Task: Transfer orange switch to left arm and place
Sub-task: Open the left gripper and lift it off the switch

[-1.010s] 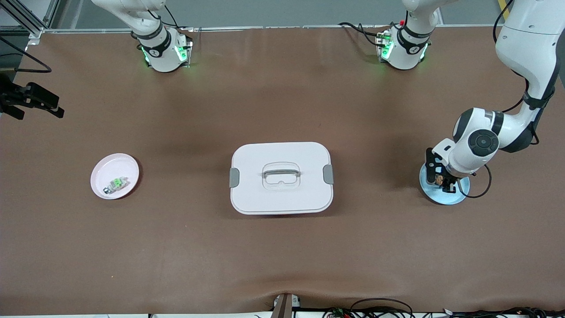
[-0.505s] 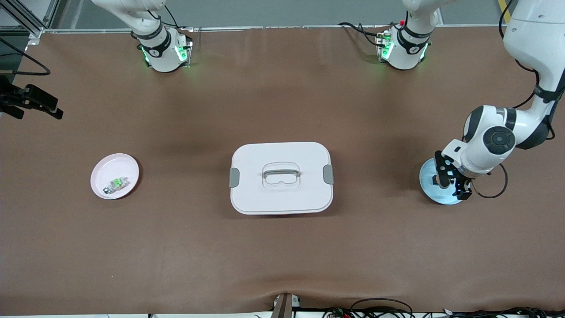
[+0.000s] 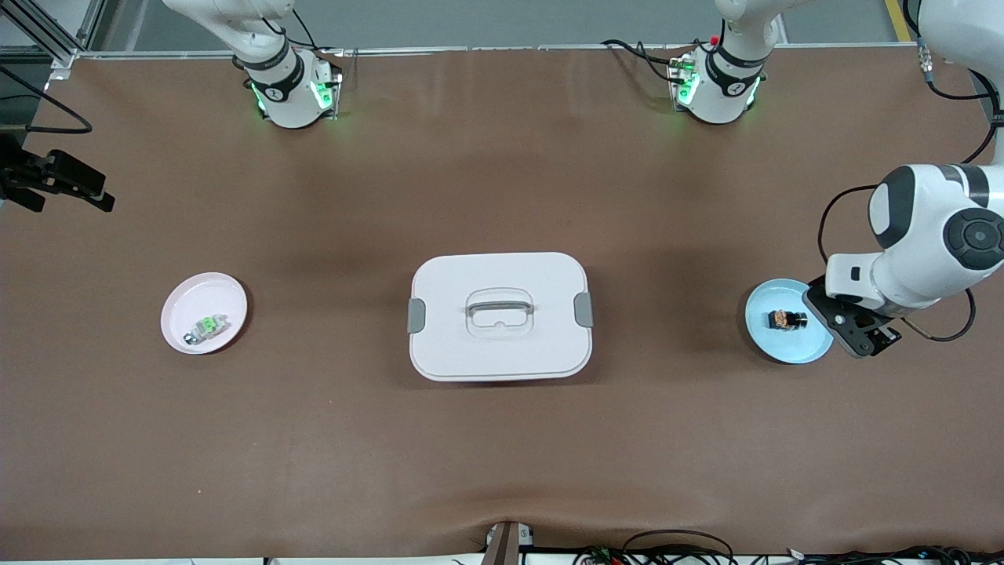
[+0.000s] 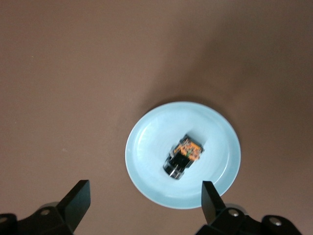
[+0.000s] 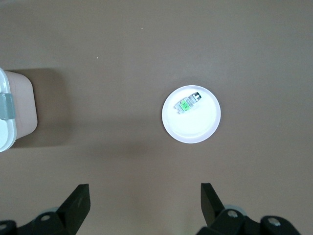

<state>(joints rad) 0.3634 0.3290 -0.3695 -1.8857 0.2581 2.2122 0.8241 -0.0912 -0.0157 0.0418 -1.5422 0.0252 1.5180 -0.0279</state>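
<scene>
The orange switch [image 3: 787, 319] [image 4: 185, 156] lies on its side on a light blue plate [image 3: 775, 344] [image 4: 151, 147] at the left arm's end of the table. My left gripper [image 3: 859, 337] [image 4: 144, 188] hangs open above the plate's edge, holding nothing, clear of the switch. The white box [image 3: 502, 353] [image 5: 14, 107] stands at the middle of the table. My right gripper [image 3: 78, 188] [image 5: 144, 191] waits open and high over the right arm's end of the table, with nothing between its fingers.
A pale pink plate [image 3: 184, 294] [image 5: 193, 129] at the right arm's end holds a small green-topped component [image 3: 206, 325] [image 5: 186, 104]. Bare brown table mat lies between the plates and the box. Cables run along the table's front edge.
The left gripper opened and left the orange switch on the blue plate. It then rose and drew away toward the left arm's end. The right arm has not moved.
</scene>
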